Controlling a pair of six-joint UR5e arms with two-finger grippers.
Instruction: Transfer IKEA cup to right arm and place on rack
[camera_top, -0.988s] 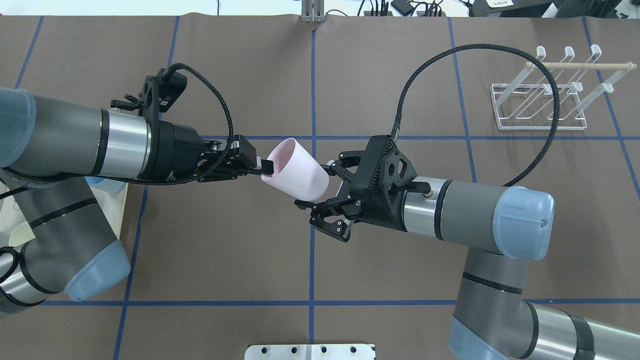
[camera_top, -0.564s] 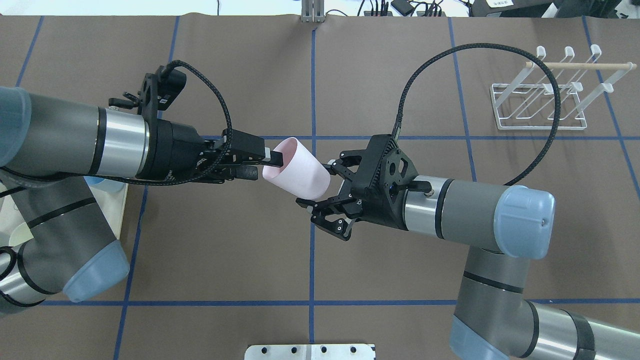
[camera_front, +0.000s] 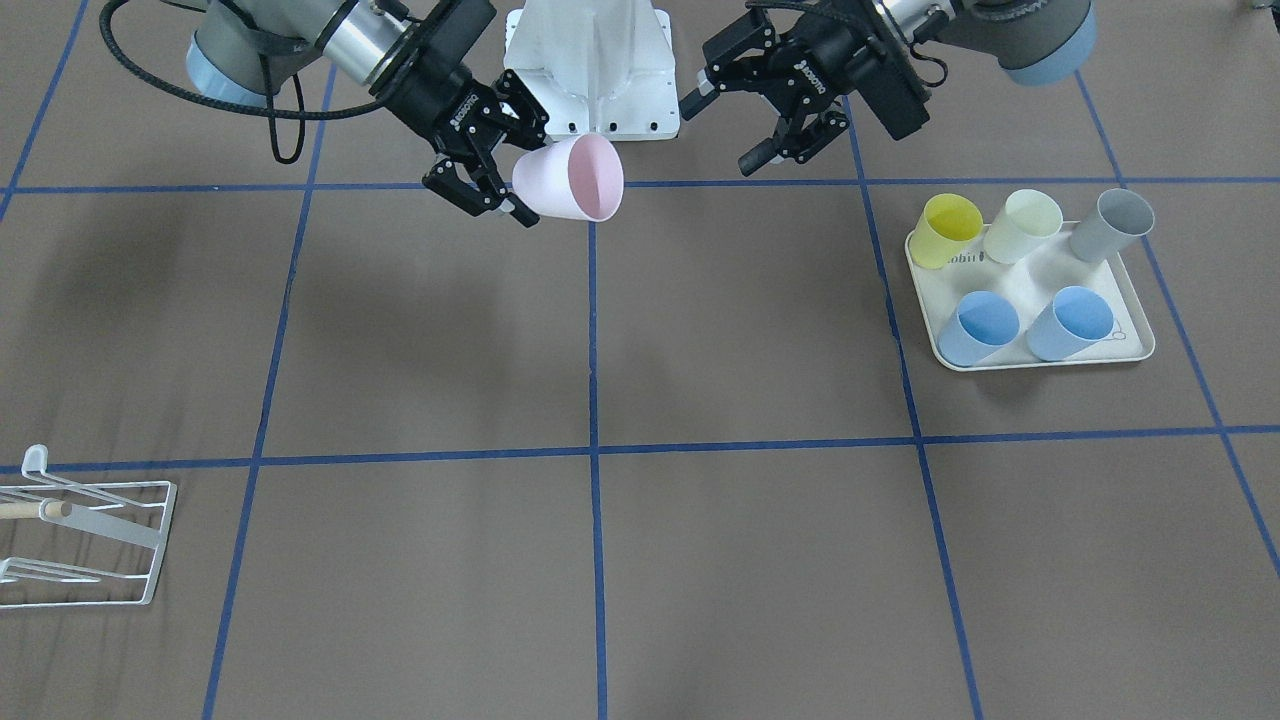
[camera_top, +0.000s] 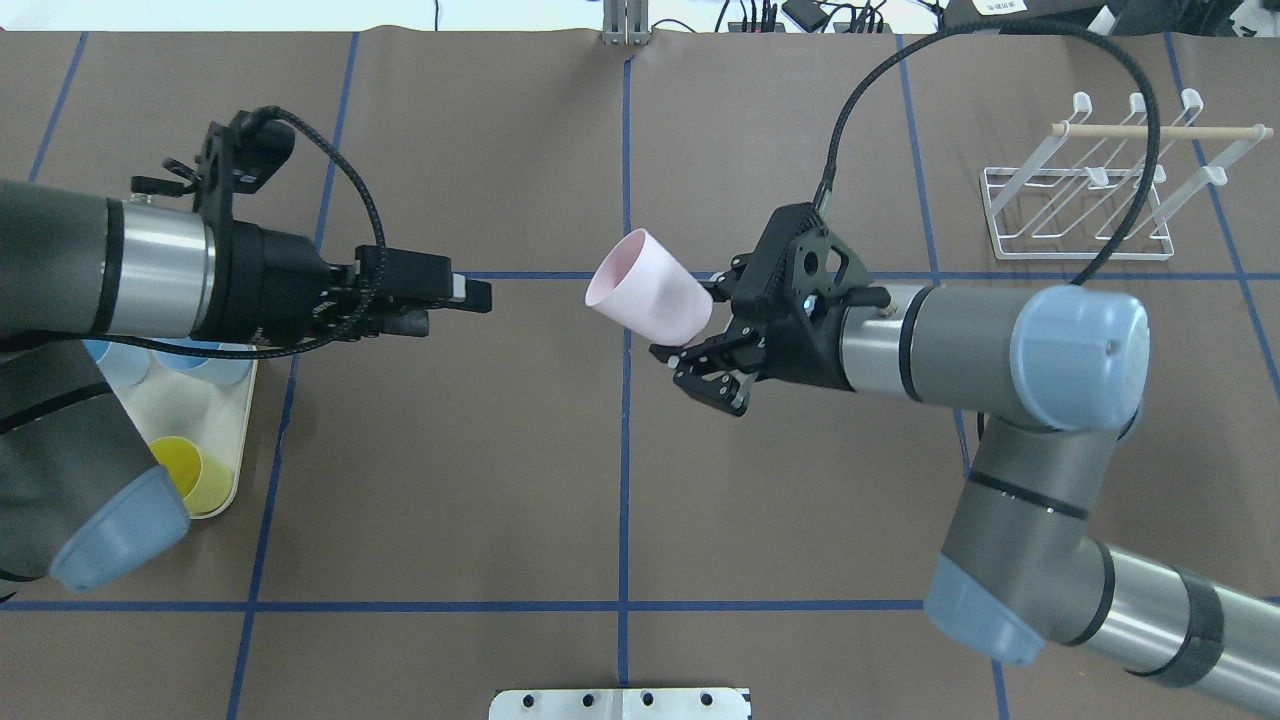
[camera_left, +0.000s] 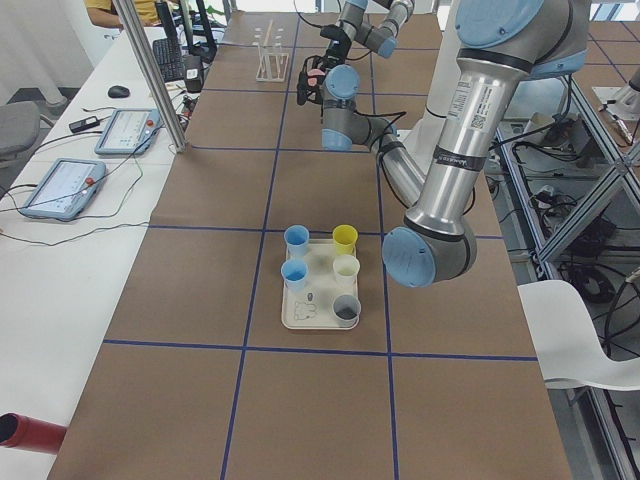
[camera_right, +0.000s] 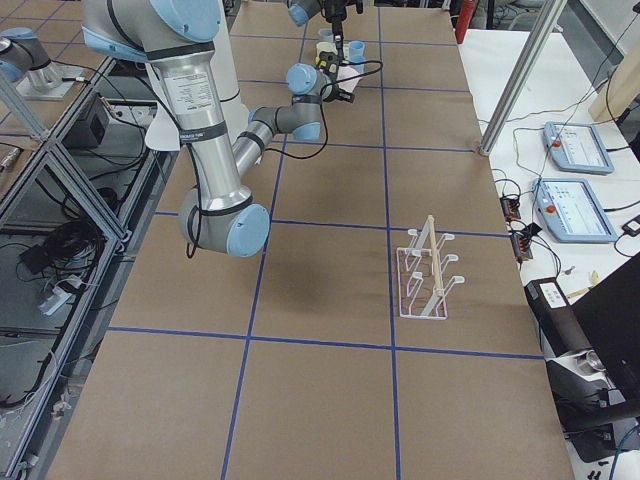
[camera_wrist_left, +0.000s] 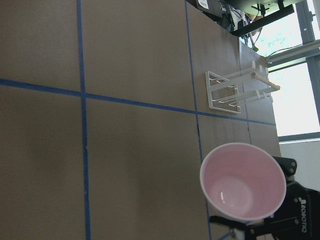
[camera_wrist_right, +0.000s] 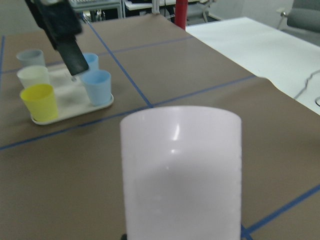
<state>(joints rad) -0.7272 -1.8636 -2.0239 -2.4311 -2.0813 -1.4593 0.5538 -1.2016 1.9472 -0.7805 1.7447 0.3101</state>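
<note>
The pink IKEA cup hangs in the air over the table's middle, tilted, with its mouth towards the left arm. My right gripper is shut on the cup's base; the front-facing view shows this too, with the gripper behind the cup. My left gripper is open and empty, well apart from the cup's rim, and its spread fingers show in the front-facing view. The left wrist view looks into the cup. The white wire rack stands at the far right, empty.
A cream tray with several cups, yellow, pale, grey and blue, sits under the left arm. The right arm's thick black cable loops over the rack. Brown table with blue tape lines.
The left gripper let go of the cup's rim and drew back to the left. The right gripper closed on the cup's base and carried it slightly further away.
</note>
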